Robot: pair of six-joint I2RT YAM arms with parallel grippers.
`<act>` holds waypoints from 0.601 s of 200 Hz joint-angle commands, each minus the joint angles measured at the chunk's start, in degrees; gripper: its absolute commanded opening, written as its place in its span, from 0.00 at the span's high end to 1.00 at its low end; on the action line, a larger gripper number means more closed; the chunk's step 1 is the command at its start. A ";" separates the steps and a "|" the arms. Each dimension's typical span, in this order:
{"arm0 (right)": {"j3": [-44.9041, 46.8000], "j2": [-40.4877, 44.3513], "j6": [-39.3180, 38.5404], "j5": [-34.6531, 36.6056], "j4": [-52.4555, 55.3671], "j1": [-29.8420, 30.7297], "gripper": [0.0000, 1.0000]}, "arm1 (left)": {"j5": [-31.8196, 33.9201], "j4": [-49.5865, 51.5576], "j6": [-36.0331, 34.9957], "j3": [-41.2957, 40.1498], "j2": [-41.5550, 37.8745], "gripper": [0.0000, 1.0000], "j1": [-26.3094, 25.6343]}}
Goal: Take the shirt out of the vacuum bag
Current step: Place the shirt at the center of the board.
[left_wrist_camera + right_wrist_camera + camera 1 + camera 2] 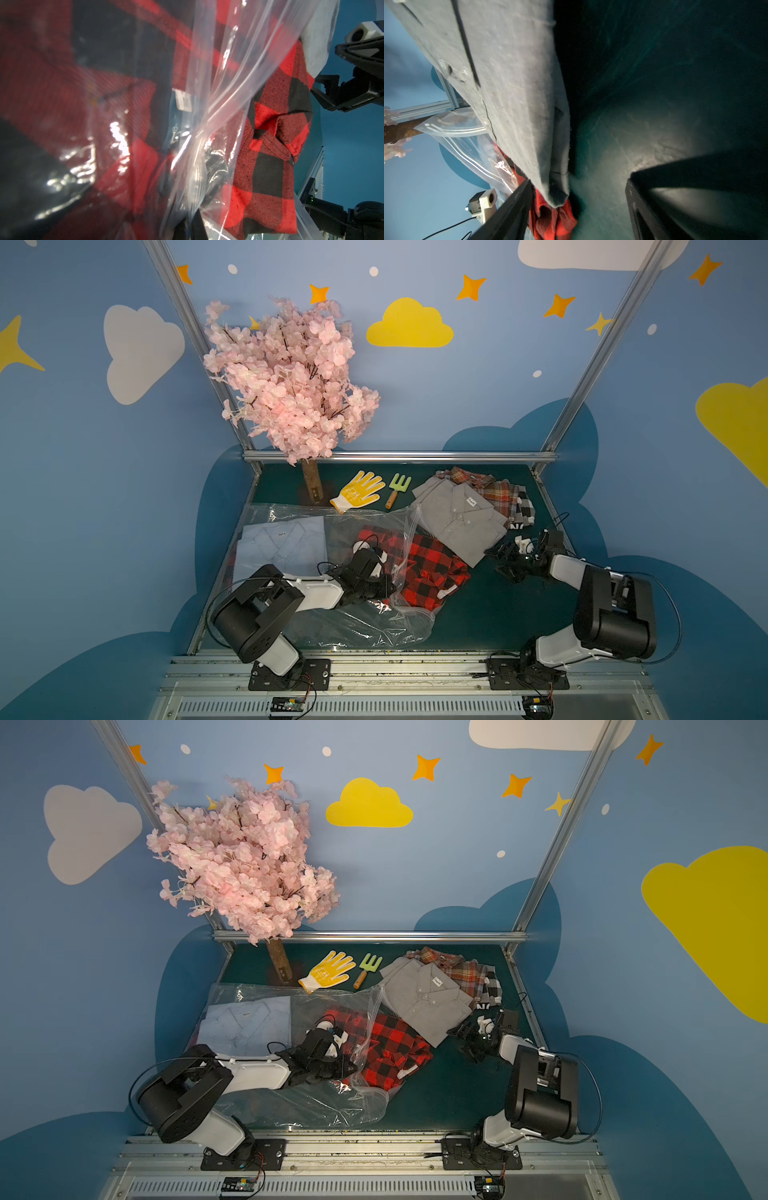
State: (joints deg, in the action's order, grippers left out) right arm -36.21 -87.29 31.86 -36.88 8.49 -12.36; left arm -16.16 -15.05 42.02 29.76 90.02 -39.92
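Nearest, my left arm lies low across the vacuum bag (357,628), with my left pincer (384,587) clenched at its mouth; I should pin that film down. Just beyond, the red plaid shirt (430,568) lies half out of the mouth. My right pincer (503,561), released, sits beside the grey shirt (461,518), forearm low. It should grasp bare plaid only and pull away from the bag.

vacuum bag (316,1102): clear, crumpled on the green table (457,1094)
checked shirt (395,1048): red and black, partly out of the bag's mouth
blue shirt (245,1025): folded, inside the bag
left tool (351,1067): closed, wrapped in bunched plastic at the mouth
right tool (461,1041): jaws apart, beside the grey shirt (428,998), at its near corner
yellow glove (330,971), small rake (368,969): side by side near the back rail
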 commanded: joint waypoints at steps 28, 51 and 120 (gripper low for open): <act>-0.71 -7.26 4.95 8.93 -10.78 1.00 0.26 | 0.86 10.19 -0.80 -1.68 3.56 0.97 -0.86; -5.10 -9.89 5.76 10.83 -8.80 2.43 0.26 | 0.89 10.39 -0.67 -1.54 3.34 0.97 -0.89; -13.79 -15.63 5.55 17.32 -1.47 7.74 0.38 | 0.96 10.39 -0.70 -1.28 3.33 0.97 -0.89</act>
State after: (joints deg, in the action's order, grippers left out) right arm -49.25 -99.68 37.60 -26.68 1.85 -5.87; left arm -16.29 -14.39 42.02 30.24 90.17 -39.92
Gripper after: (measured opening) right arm 0.642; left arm 0.051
